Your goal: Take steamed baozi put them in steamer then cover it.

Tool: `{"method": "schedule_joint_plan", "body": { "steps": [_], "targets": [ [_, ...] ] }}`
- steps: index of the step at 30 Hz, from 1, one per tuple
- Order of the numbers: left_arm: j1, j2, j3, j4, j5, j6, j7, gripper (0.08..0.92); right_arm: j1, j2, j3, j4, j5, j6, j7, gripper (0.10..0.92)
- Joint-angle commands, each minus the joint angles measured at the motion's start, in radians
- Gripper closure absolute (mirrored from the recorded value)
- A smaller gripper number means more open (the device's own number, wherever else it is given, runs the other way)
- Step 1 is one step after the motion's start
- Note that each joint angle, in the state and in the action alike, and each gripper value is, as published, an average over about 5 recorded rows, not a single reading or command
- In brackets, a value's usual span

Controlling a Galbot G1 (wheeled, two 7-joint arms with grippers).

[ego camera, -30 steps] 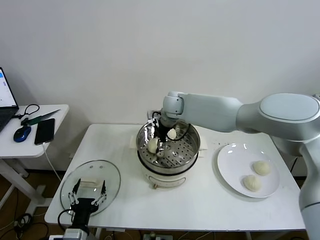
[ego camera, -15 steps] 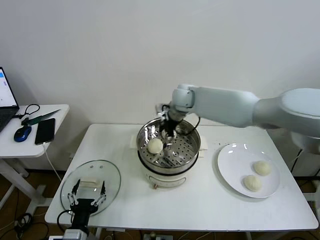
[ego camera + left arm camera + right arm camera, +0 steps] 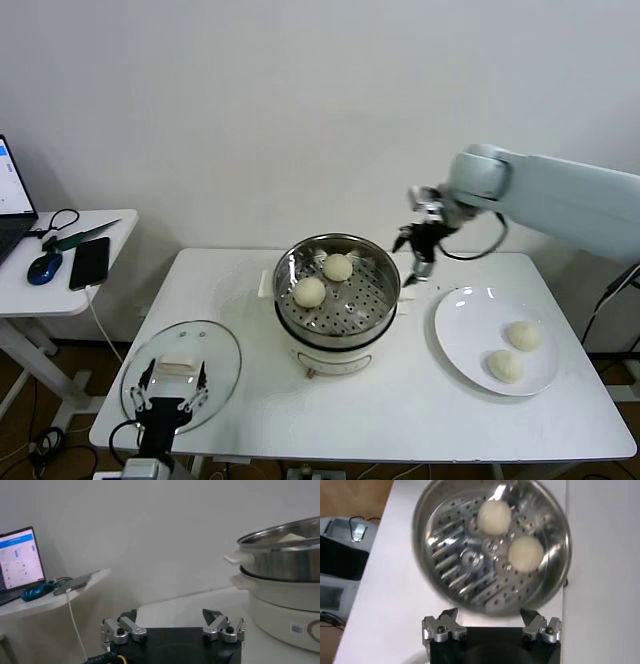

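The steel steamer (image 3: 336, 330) stands mid-table with two baozi on its perforated tray, one at the left (image 3: 309, 292) and one at the back (image 3: 337, 267). Both show in the right wrist view (image 3: 494, 515) (image 3: 525, 552). Two more baozi (image 3: 523, 336) (image 3: 504, 366) lie on the white plate (image 3: 460, 330) at the right. My right gripper (image 3: 419, 252) is open and empty, in the air between the steamer's right rim and the plate. The glass cover (image 3: 215, 350) lies flat at the table's front left. My left gripper (image 3: 170, 388) is open, parked in the air near the cover.
A side table (image 3: 110, 232) at the left holds a phone (image 3: 89, 262), a mouse (image 3: 44, 267) and a laptop edge. In the left wrist view the steamer (image 3: 280, 555) stands to one side. The wall stands close behind the table.
My right gripper released a baozi into the steamer, rose out of the pot and swung right toward the plate. The left arm stayed still.
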Motion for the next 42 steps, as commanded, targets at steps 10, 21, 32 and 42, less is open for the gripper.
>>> {"method": "schedule_joint_plan", "body": {
  "steps": [10,21,32,42],
  "targets": [
    [0.017,-0.01,-0.01,-0.006,0.014,0.003,-0.002,0.177,-0.52,-0.358,0.335,-0.015,-0.462,0.11,-0.066,0.203],
    [0.03,-0.025,-0.02,0.001,0.023,0.001,-0.007,0.177,-0.701,-0.251,0.48,-0.158,-0.57,0.144,-0.066,0.203],
    [0.03,-0.028,-0.031,0.011,0.03,0.001,-0.009,0.177,-0.751,-0.167,0.543,-0.236,-0.612,0.162,-0.072,0.203],
    [0.023,-0.031,-0.027,0.022,0.038,0.001,-0.007,0.177,-0.747,-0.118,0.549,-0.263,-0.615,0.171,-0.085,0.203]
  ]
}}
